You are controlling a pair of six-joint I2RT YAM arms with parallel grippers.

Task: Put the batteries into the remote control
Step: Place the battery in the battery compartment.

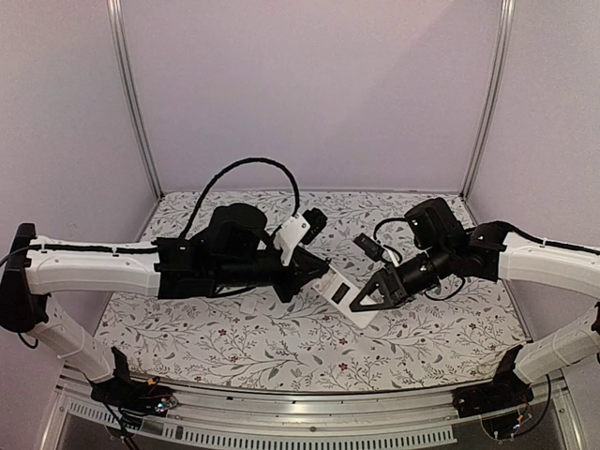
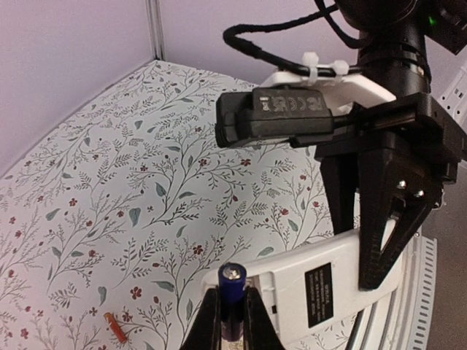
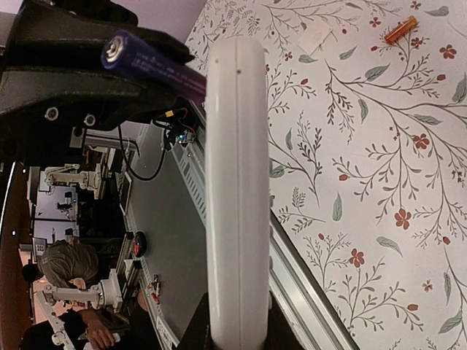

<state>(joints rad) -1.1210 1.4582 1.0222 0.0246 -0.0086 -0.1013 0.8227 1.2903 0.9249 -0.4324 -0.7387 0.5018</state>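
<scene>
My right gripper [image 1: 371,298] is shut on the white remote control [image 1: 347,292] and holds it above the table, back side up. In the right wrist view the remote [image 3: 235,182] shows edge-on between my jaws [image 3: 235,324]. My left gripper [image 2: 232,297] is shut on the dark blue battery [image 2: 233,288], whose tip is at the end of the remote's back [image 2: 321,292], by the open recess. The battery also shows in the right wrist view [image 3: 153,65]. The reddish-orange battery [image 2: 115,326] lies on the table, also seen in the right wrist view [image 3: 402,30].
A small flat white plastic piece [image 3: 314,36] lies on the floral table cover [image 1: 262,347] near the orange battery. White walls and metal posts [image 1: 131,94] enclose the back and sides. A metal rail [image 1: 300,412] runs along the near edge.
</scene>
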